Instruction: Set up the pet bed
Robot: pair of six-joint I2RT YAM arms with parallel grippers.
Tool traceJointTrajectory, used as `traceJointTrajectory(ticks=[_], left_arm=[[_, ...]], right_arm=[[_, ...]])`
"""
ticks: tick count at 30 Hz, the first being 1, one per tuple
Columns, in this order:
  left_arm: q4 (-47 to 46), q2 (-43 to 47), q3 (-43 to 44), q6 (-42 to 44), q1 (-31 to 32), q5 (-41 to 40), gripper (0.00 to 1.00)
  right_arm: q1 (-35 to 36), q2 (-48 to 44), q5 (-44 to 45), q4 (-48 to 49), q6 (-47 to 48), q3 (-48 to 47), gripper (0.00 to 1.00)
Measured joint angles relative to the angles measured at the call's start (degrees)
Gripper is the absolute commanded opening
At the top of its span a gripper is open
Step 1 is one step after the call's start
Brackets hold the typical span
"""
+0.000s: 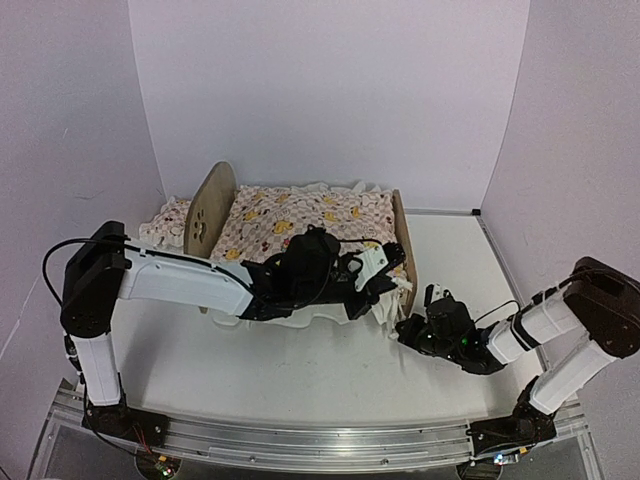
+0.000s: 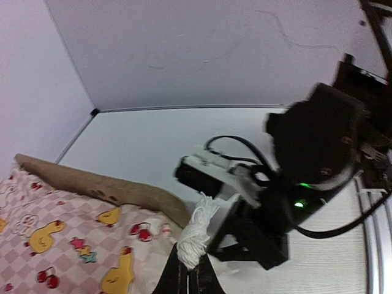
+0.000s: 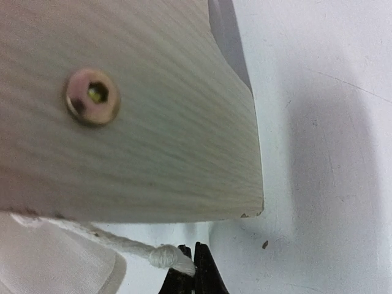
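A ruffled pillow (image 1: 165,222) lies leftmost, behind the headboard (image 1: 210,212) of the pet bed (image 1: 404,245), which stands rear-left on the counter (image 1: 300,375) under a duck-print cover (image 1: 300,220). At its foot, the left end effector (image 2: 190,272) is clamped on a white tie (image 2: 197,236), the right end effector (image 3: 191,262) on a knotted cord (image 3: 163,256).

**Pet bed: position and visible state**

The pet bed (image 1: 214,195) is shown just above the centre of the top view, its long axis running left to right. At the left end stands the rounded plywood headboard (image 1: 208,232), pierced by a paw-print cutout (image 1: 204,219). The lower footboard (image 1: 404,243) stands at the right end. The base between them is hidden under a pink patterned cover (image 1: 300,215). In the right wrist view, a light plywood panel (image 3: 165,122) bearing a hex-socket bolt (image 3: 92,97) fills the upper left.
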State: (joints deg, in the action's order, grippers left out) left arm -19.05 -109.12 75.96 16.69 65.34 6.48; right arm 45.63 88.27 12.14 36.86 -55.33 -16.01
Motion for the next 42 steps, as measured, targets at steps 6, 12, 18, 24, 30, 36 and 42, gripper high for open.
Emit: traceJointTrajectory(ticks=[6, 12, 18, 24, 30, 36, 42], left_arm=[[-5.5, 0.1, -5.5, -5.1, 3.9, 10.1, 0.75], [-5.9, 8.8, -18.2, -7.1, 6.3, 12.3, 0.81], [7.1, 29.1, -23.1, -10.7, 1.8, 4.3, 0.81], [22.3, 43.0, -18.5, -17.3, -10.7, -10.0, 0.84], [35.5, 50.9, -17.6, -24.3, -21.1, -19.1, 0.90], [43.7, 57.9, -17.7, -28.2, -25.6, -23.3, 0.92], [46.4, 60.8, -20.0, -30.5, -26.0, -24.2, 0.92]], right_arm=[[0.1, -5.9, 2.5, -19.7, 1.6, -3.4, 0.60], [0.1, -24.0, 6.6, -41.9, 3.7, -4.5, 0.85], [0.1, -34.2, 7.5, -54.4, 17.0, -18.1, 0.98], [-1.7, -20.2, 10.3, -57.4, 27.8, -38.1, 0.92], [-10.1, -3.0, 8.1, -58.0, 30.6, -48.2, 0.56], [-13.3, 4.6, 5.3, -59.0, 30.1, -48.7, 0.44], [-15.1, 4.1, 3.2, -56.0, 29.0, -46.4, 0.34]])
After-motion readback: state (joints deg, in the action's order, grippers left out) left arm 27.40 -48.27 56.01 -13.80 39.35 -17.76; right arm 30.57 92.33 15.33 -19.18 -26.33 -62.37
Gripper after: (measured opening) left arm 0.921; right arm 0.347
